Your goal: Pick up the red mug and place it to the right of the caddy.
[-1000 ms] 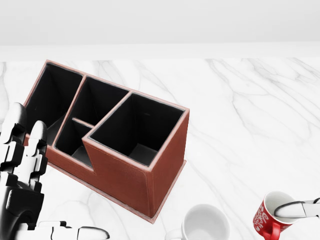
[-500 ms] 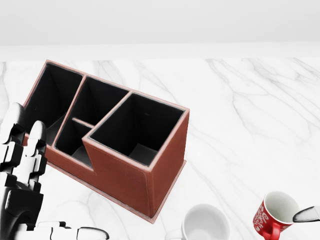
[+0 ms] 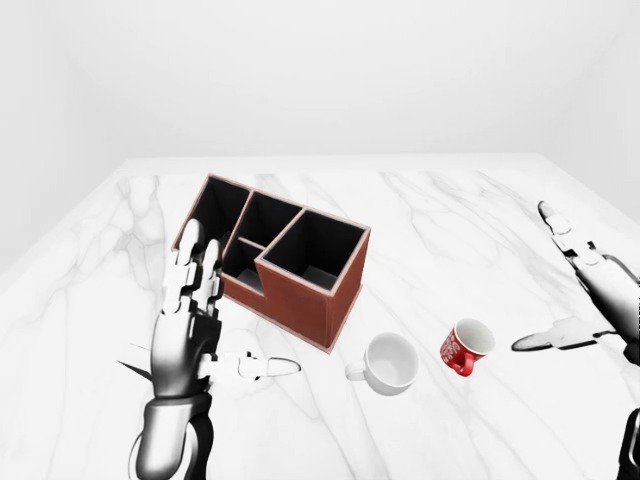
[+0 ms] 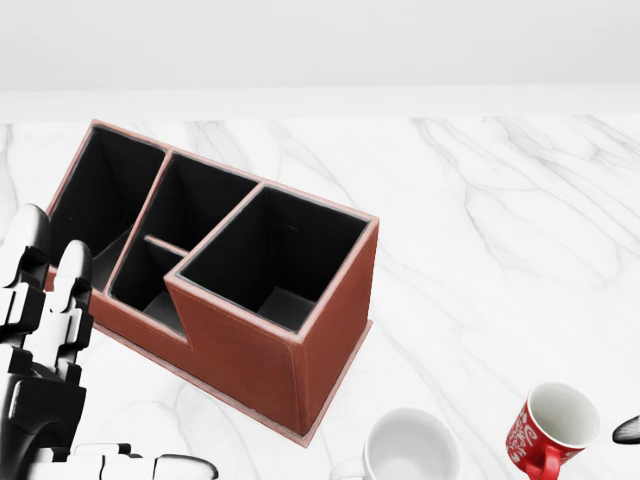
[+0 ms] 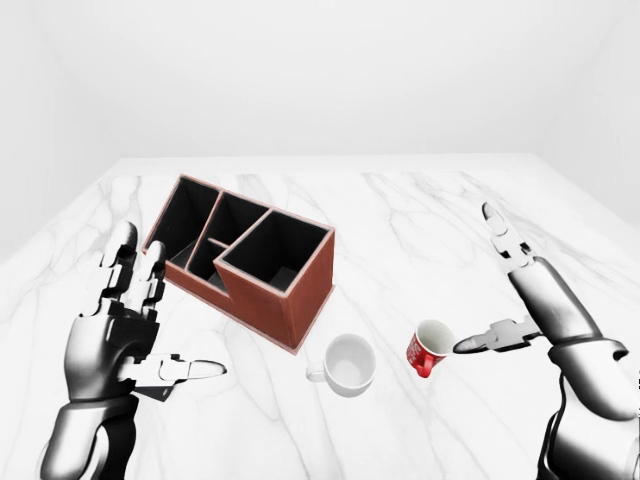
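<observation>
The red mug sits tilted on the marble table, mouth turned up and toward the right of the left-eye view, handle low on its near side. It is free; nothing holds it. Just to its right is the right hand, spread wide, one finger reaching in close to the rim, the others raised well above. Whether that finger touches the mug I cannot tell. The hand grips nothing.

The tilt looks like the main risk. If the low finger pushes against the rim before the others come down around the body, I would expect the mug to roll or skid left, and the white mug stands near on that side, close enough to be knocked. A grasp taken only on the thin rim could also slip once lifted.

The caddy lies further left and up the table, apart from both mugs. The bare marble to its right is the goal, and the red mug is already roughly on that side, so the carry seems short; swinging too near could clip the caddy's corner.

The left hand hangs open beside the caddy's left end, fingers up, holding nothing.
</observation>
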Controlling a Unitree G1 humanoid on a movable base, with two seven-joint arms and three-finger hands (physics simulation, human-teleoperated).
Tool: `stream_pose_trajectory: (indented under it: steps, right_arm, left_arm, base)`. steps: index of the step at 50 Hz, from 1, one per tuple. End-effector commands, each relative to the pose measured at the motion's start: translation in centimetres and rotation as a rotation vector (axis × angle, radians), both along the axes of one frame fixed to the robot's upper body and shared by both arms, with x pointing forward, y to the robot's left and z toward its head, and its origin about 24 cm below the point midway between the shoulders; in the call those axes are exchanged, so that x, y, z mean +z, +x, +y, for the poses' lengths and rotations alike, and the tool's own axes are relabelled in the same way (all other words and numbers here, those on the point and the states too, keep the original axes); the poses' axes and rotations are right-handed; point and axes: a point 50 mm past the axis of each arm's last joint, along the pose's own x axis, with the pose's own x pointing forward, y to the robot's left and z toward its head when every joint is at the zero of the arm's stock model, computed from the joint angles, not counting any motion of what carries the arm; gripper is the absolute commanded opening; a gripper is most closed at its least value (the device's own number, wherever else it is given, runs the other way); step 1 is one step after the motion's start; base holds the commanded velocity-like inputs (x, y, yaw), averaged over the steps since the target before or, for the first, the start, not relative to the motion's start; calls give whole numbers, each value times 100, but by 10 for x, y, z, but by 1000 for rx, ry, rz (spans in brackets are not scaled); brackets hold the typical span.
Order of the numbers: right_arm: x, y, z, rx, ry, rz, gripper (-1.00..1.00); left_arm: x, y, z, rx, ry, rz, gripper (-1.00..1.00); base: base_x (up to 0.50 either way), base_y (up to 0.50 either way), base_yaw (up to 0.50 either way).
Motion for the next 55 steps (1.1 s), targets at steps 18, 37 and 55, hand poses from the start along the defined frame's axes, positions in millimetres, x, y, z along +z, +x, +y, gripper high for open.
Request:
stream_pose_trajectory:
  steps: [18, 37, 55]
  right_arm:
    - [-32, 19, -4, -30, -30, 180, 100]
    - [-71, 23, -12, -78, -30, 370, 100]
    - [-98, 24, -19, -118, -83, 520, 100]
  left_arm:
    - [0, 0, 0, 0, 0, 0, 100]
    - [-2, 1, 0, 0, 0, 8, 100]
    - [-4, 1, -1, -3, 2, 19, 100]
  base:
    - [0, 0, 0]
    - [0, 0, 0]
    - [0, 0, 0]
